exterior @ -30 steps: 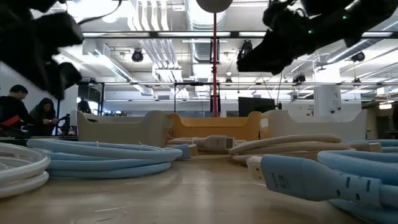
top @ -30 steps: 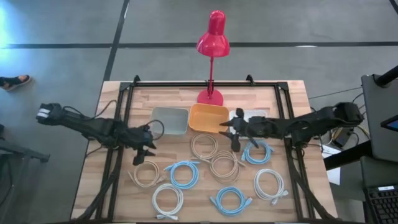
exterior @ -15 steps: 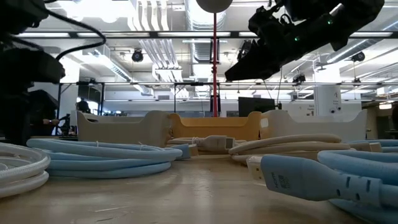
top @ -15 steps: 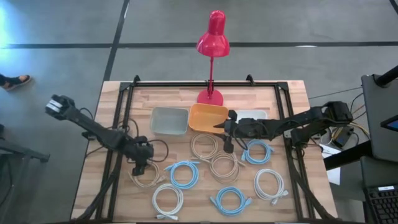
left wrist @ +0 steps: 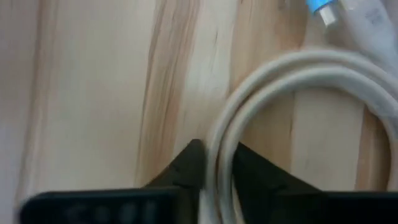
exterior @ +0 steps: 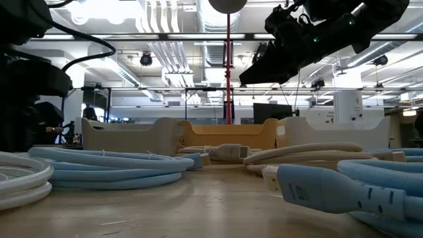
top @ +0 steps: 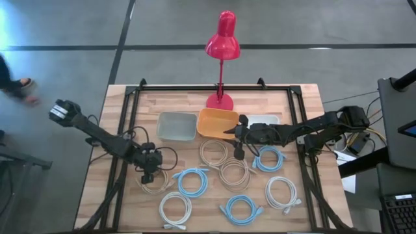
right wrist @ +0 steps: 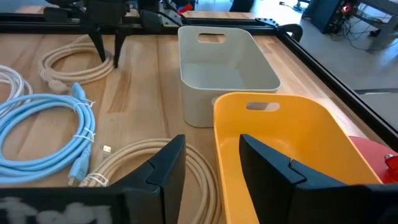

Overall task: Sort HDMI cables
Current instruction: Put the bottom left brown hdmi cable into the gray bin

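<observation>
Left gripper (top: 148,175) jaws straddle round beige coil (top: 153,182); right gripper (top: 238,154) jaws open.

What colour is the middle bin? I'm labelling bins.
Orange middle bin, clearest in the right wrist view.

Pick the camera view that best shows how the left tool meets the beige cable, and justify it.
Left wrist view: the left tool straddles the beige cable, a finger on each side. High view only shows it over that coil; low view shows dark arm; right wrist shows it distantly.

Cables: three beige (top: 213,153), three light blue (top: 192,180), two white (top: 175,208). Three bins (top: 177,126).
</observation>
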`<state>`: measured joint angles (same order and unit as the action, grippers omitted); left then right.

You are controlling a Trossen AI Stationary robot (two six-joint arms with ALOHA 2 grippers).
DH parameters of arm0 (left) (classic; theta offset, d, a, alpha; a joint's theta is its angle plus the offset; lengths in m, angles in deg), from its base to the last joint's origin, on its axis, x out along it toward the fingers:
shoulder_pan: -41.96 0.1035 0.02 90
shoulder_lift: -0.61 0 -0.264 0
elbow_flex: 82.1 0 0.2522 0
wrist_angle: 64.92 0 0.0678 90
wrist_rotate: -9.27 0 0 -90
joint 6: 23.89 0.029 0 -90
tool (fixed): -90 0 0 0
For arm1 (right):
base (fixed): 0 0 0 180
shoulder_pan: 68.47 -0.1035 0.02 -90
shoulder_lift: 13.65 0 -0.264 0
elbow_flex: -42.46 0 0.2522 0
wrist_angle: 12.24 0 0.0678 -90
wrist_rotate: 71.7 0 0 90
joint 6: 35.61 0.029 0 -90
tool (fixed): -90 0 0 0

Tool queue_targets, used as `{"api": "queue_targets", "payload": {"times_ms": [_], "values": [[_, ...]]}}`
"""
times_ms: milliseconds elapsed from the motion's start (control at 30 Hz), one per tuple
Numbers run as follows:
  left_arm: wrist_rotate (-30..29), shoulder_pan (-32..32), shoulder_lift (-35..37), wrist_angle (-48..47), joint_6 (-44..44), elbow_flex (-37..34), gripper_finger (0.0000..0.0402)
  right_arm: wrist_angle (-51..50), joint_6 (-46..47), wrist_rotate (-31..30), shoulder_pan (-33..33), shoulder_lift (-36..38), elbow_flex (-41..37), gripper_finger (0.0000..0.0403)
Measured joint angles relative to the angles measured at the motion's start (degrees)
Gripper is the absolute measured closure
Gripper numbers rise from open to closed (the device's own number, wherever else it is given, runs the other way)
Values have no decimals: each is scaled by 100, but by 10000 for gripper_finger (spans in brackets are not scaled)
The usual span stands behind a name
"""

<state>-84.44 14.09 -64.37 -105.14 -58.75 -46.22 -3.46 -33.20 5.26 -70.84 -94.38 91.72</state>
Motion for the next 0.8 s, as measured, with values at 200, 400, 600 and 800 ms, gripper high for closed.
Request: {"api": "queue_targets", "payload": {"times_ms": [200, 400, 600, 800], "values": [[-450, -12, 13, -147, -106, 455, 374, 0, 16, 1, 0, 0, -2, 268], [-1746, -9, -68, -1374, 15, 1533, 370, 0, 18, 0, 0, 0, -2, 270], [-2901, -7, -110, -1927, 732, 2610, 373, 0, 42, 0, 0, 0, -4, 267], [-5236, 373, -104, -1983, 1399, 2953, 370, 0, 80, 0, 0, 0, -4, 276]]}}
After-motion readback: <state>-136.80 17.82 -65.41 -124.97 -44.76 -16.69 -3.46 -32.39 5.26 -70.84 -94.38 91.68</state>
